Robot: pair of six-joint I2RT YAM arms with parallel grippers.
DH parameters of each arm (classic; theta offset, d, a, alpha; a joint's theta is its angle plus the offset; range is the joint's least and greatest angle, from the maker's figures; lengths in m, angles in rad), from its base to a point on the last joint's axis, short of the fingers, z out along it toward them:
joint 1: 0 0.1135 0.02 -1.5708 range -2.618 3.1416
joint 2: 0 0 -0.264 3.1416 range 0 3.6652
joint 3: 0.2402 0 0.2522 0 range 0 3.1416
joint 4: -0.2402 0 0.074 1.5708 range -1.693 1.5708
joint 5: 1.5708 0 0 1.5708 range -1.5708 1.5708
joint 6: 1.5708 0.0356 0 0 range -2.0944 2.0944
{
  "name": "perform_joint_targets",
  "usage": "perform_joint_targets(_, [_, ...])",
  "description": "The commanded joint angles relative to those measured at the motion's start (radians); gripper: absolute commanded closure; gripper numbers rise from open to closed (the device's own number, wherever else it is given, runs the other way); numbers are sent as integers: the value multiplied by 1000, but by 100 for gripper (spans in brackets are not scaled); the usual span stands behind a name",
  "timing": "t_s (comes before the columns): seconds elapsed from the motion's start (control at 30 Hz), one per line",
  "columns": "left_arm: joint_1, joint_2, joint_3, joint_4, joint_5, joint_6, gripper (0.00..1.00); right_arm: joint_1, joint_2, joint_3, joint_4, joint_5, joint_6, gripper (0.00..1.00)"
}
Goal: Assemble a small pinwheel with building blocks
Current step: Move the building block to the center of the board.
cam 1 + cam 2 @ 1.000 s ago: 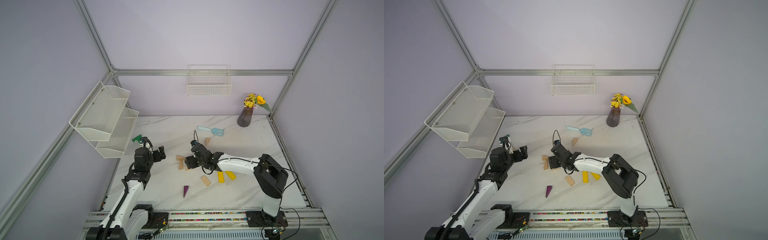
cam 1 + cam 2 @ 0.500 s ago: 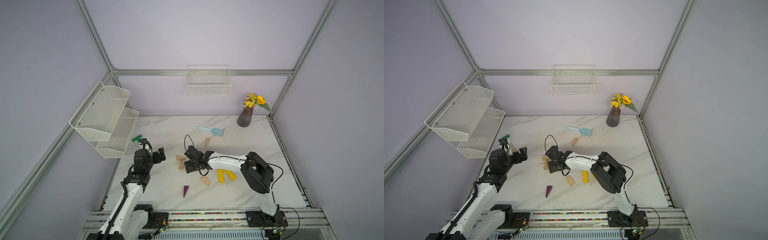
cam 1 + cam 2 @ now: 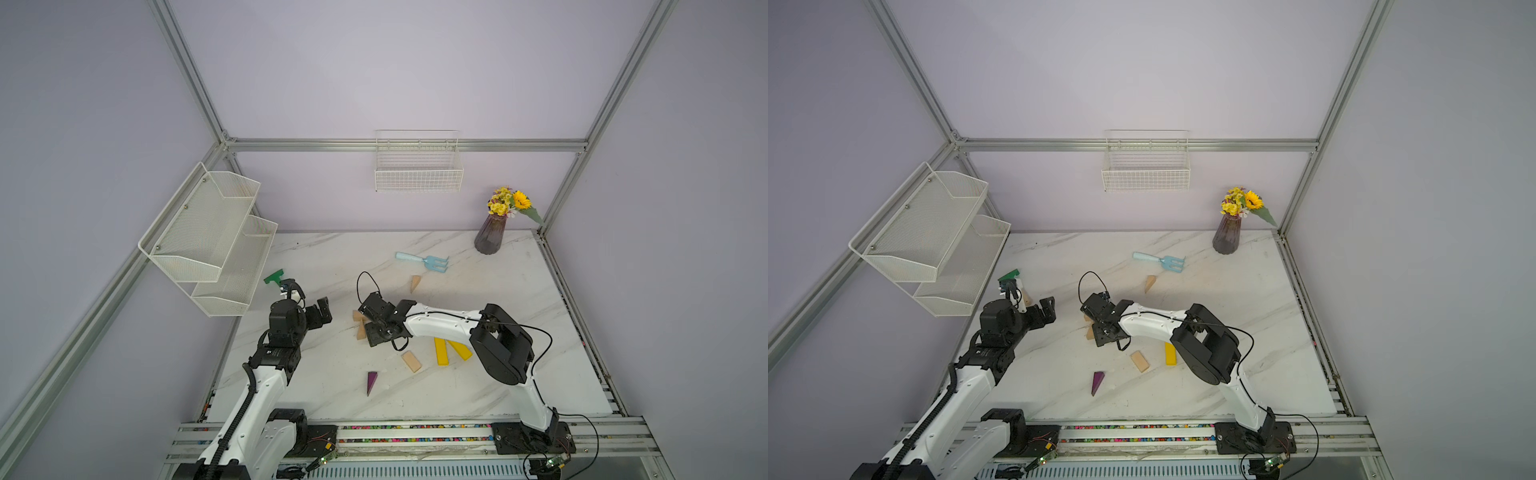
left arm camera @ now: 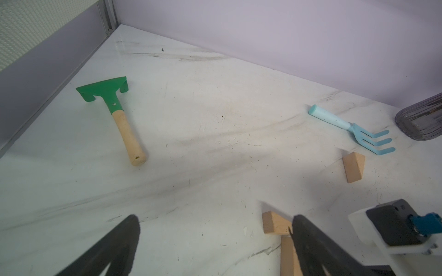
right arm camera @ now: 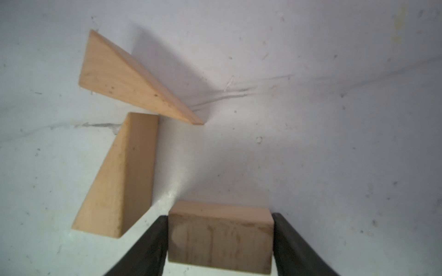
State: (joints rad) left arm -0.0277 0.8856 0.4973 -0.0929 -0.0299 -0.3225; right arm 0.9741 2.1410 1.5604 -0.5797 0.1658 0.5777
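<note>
While the right gripper (image 5: 219, 216) clasps the hub block (image 5: 220, 239) beside two wedges (image 5: 134, 81) (image 5: 119, 181), the left gripper (image 4: 214, 217) hangs wide; next, probably, seat it against them.

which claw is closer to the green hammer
Left. The left claw is open near the green hammer; the right claw is farther off, closed on a tan block.

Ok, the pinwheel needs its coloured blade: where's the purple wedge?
In both top views the purple wedge lies alone at the table's front, left of the loose tan block.
</note>
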Motion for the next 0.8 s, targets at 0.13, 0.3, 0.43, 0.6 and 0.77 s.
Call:
perform_joint_targets(0.13, [-3, 28, 3, 63, 7, -17, 0, -109, -34, -104, -43, 23, 33, 31])
perform_joint_targets(0.3, [-4, 70, 15, 89, 24, -33, 0, -233, -49, -133, 16, -2, 16, 31])
perform_joint_targets(0.43, [-3, 99, 26, 102, 37, -43, 0, -262, -17, -86, 16, -17, 2, 29])
perform_joint_targets(0.6, [-3, 100, 32, 97, 48, -49, 0, -263, -51, -85, 16, -13, 24, 18])
perform_joint_targets(0.77, [-4, 89, 29, 94, 50, -51, 0, -242, -162, -98, -39, 19, 20, 14])
